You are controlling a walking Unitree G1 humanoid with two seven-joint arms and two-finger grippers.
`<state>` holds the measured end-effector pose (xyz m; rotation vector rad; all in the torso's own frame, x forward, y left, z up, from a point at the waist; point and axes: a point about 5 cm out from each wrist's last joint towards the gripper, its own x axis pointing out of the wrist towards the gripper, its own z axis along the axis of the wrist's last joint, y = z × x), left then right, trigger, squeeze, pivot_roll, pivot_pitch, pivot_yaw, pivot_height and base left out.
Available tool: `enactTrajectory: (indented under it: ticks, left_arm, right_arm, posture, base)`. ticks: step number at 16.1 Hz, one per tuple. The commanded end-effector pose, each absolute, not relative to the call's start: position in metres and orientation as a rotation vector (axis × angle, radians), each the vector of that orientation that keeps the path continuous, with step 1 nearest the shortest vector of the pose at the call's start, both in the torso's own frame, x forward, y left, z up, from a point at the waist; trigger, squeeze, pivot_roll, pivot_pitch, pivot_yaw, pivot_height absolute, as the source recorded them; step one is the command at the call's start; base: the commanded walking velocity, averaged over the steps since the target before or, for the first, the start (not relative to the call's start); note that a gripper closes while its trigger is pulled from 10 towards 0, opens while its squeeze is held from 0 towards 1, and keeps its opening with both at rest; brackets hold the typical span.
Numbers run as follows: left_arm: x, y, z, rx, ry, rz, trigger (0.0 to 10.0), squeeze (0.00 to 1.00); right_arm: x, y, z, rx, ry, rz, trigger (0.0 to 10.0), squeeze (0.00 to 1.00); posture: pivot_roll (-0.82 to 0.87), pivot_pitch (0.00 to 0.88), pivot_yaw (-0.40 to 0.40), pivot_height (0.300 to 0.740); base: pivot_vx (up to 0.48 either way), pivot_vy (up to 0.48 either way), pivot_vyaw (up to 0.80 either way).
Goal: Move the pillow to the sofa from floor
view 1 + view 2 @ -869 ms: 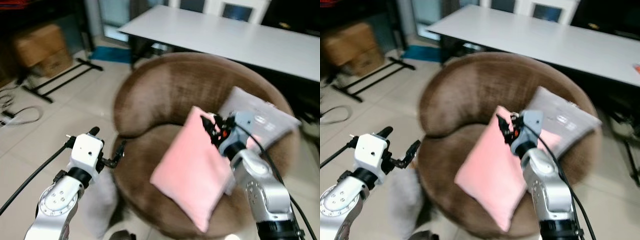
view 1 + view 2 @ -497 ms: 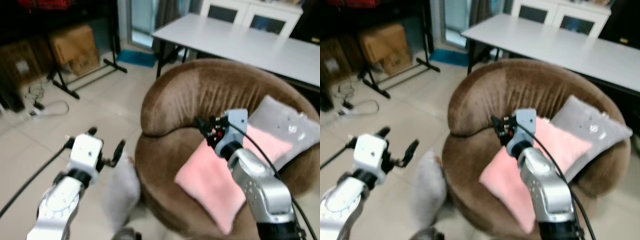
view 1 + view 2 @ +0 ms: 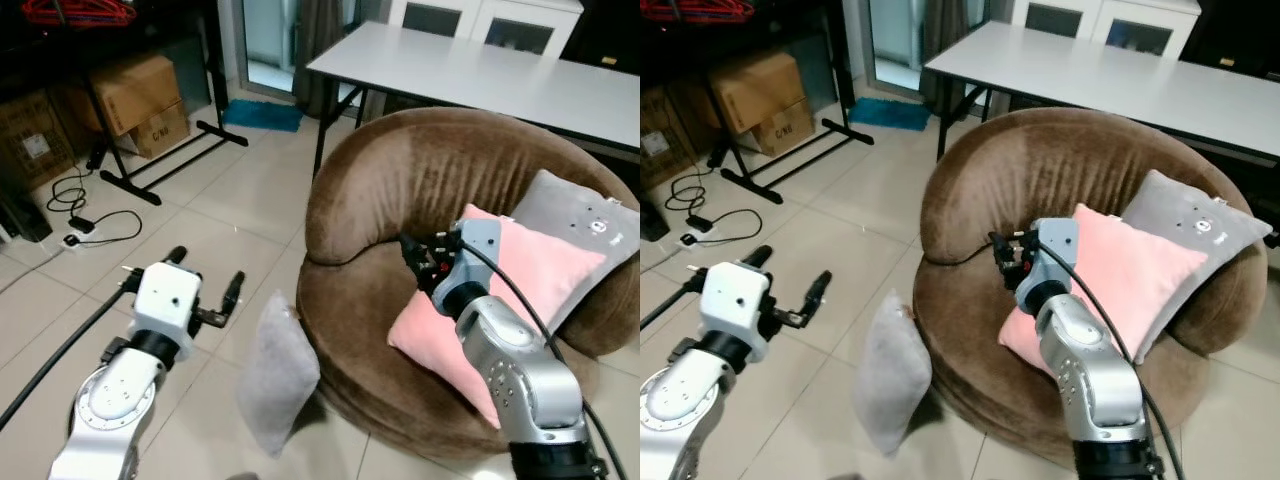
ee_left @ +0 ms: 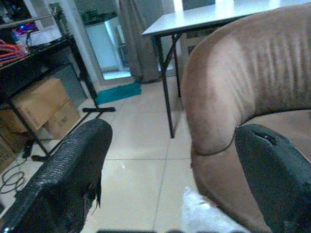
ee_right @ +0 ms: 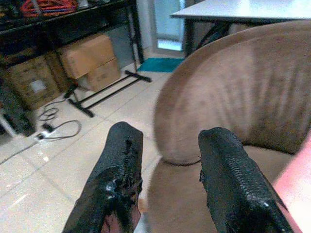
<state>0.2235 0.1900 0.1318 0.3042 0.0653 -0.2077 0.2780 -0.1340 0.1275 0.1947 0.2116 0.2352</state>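
**Beside the sofa, a grey pillow on the floor**

Head views: the left pincer (image 3: pixel 205 287) hovers spread open, the grey pillow (image 3: pixel 275 370) just beyond it, leaning against the brown sofa (image 3: pixel 420 190). The right pincer (image 3: pixel 1002 250) hangs over the seat beside a pink cushion (image 3: pixel 1120 275).

Left wrist view: both fingers (image 4: pixel 73 165) splay wide, sofa ahead.

Right wrist view: fingers (image 5: pixel 121 160) parted, gripping nothing.
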Motion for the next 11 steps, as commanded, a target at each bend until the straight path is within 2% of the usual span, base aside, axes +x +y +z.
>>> enactTrajectory:
  ticks: [1,4,9,11]
  left_arm:
    - [0.2255,0.1891,0.1307,0.311,0.074,-0.202,10.0,0.0]
    - [0.2263,0.1895,0.1311,0.309,0.067,-0.205,10.0,0.0]
    - [0.2265,0.1906,0.1309,0.315,0.069,-0.207,10.0,0.0]
    - [0.2263,0.1911,0.1308,0.318,0.069,-0.208,10.0,0.0]
  right_arm:
    - [0.2781,-0.1367,0.1285,0.211,0.218,0.227,10.0,0.0]
    - [0.2774,-0.1333,0.1269,0.202,0.228,0.232,10.0,0.0]
    - [0.278,-0.1309,0.1267,0.185,0.232,0.249,10.0,0.0]
    - [0.2775,-0.1283,0.1268,0.169,0.232,0.27,10.0,0.0]
  posture:
    - [-0.06,0.0,-0.053,0.74]
    - [-0.06,0.0,-0.051,0.74]
    - [-0.05,0.0,-0.054,0.74]
    - [-0.05,0.0,-0.054,0.74]
  base:
    - [0.0,0.0,0.47]
    - [0.304,0.0,0.73]
    - [0.348,0.0,0.0]
    - [0.345,0.0,0.53]
